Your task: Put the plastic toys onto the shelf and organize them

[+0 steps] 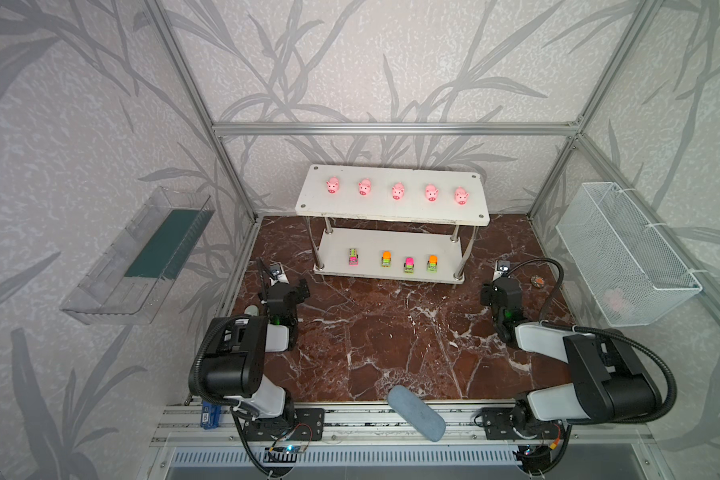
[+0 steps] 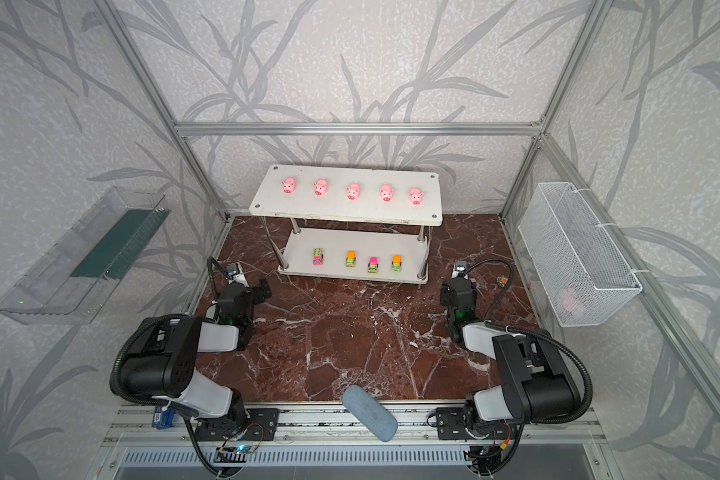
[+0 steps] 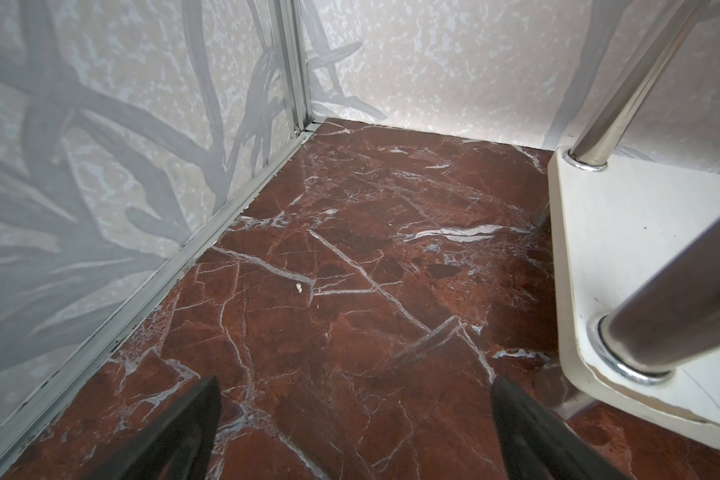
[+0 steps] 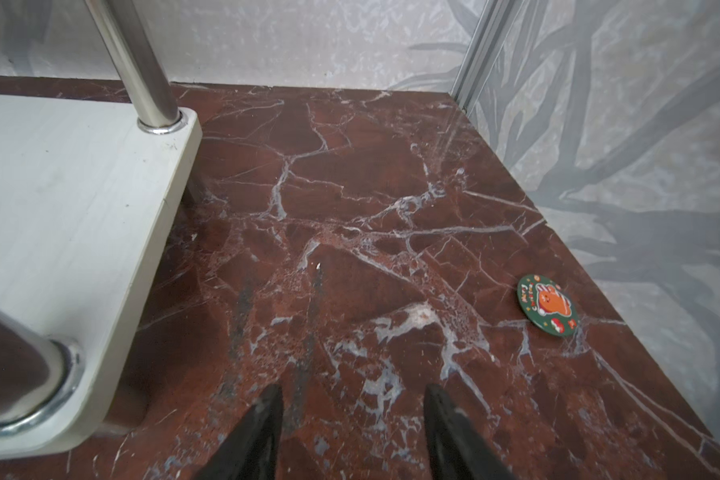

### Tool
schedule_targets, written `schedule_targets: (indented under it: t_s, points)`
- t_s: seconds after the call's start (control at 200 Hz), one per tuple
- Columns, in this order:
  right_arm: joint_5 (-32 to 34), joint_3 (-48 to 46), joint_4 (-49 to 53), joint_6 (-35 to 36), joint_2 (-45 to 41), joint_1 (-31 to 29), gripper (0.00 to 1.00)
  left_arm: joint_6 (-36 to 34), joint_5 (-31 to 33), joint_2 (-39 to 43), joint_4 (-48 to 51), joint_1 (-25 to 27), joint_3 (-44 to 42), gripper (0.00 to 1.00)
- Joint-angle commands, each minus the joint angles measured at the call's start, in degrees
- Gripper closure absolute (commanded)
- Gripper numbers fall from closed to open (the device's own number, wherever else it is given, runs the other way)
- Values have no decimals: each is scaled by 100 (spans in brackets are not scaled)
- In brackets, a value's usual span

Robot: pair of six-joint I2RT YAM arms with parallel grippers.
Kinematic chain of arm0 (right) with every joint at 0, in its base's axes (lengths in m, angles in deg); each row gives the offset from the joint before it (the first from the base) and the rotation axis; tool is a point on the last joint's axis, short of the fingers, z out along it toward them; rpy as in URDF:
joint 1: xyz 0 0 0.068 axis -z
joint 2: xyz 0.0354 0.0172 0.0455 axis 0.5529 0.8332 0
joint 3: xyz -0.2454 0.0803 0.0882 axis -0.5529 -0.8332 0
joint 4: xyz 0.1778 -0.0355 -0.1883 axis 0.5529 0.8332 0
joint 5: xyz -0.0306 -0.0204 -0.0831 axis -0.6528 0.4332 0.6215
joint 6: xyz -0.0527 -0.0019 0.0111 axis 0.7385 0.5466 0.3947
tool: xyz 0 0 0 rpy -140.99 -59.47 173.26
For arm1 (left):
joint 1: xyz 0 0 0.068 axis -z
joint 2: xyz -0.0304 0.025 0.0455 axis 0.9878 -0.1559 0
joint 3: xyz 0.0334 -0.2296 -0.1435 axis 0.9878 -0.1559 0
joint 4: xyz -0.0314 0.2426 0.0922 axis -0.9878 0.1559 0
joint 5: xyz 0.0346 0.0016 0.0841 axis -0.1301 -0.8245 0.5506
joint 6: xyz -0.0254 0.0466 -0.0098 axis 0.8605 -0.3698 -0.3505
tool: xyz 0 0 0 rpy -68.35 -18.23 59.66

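The left claw (image 3: pixel 354 382) and right claw (image 4: pixel 352 386) hang open and empty beside the shelf (image 1: pixel 391 241), where a careless swing could bump it, toppling pigs (image 1: pixel 398 191) or rolling trucks (image 1: pixel 386 258).

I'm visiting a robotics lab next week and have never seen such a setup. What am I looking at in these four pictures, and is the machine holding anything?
It is a robot: a left arm and a right arm fixed at the near edge of a marble-patterned table. Two pictures come from a camera pair overhead and show nearly the same scene. The others come from a camera on each wrist; the prongs there are the left gripper and the right gripper, both open, holding nothing. At the back stands a white shelf: five pink pigs on its upper board, four green trucks on the lower. A blue-grey pad lies at the front edge, a green disc near the right arm.
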Motion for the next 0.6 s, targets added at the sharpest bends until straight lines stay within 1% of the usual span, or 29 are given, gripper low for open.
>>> schedule_targets:
  t_s: [0.0, 0.035, 0.08, 0.16, 0.175, 0.22, 0.29, 0.315, 0.345, 0.395, 0.41, 0.43, 0.465, 0.495, 0.555, 0.595]
  points:
    - [-220, -231, -1255, 370, 262, 35, 43, -104, -25, -29, -197, 21, -1, 1]
    - [-317, -151, -992, 347, 195, 35, 43, -104, -25, -29, -202, 20, 0, 1]
    - [-394, -121, -1000, 370, 222, 35, 41, -104, -15, -29, -201, 22, -1, 1]
    - [-681, -246, -1519, 523, 518, 34, 39, -104, -20, -24, -198, 19, 3, 1]
    - [-747, -263, -1541, 507, 589, 31, 38, -104, -16, -26, -201, 24, -1, 1]
    - [-764, -287, -2057, 656, 866, 20, 33, -104, -24, -29, -194, 24, 2, 1]
    - [-713, -88, -1175, 490, 587, 18, 28, -104, -26, -29, -199, 18, -3, 1]
    - [-717, -61, -1085, 485, 563, 26, 26, -104, -16, -29, -194, 18, 0, 1]
    - [-712, -91, -1217, 494, 602, 23, 23, -104, -22, -29, -195, 22, 5, 1]
    - [-708, -219, -1817, 598, 804, 23, 17, -104, -20, -29, -192, 23, 10, 1]
    - [-703, -227, -1893, 623, 838, 17, 11, -104, -20, -24, -189, 23, 8, 1]
    - [-712, -207, -1725, 603, 782, 4, 6, -104, -17, -28, -190, 21, 8, 1]
    - [-706, -160, -1469, 538, 685, 8, 4, -104, -20, -24, -193, 18, 6, 1]
    - [-703, -152, -1456, 540, 687, 7, 0, -104, -21, -26, -193, 18, 10, 1]
    - [-705, -225, -1834, 626, 821, 9, 1, -104, -16, -27, -188, 18, 9, 1]
    - [-712, -188, -1627, 582, 745, 6, 1, -104, -18, -29, -193, 18, 11, 1]
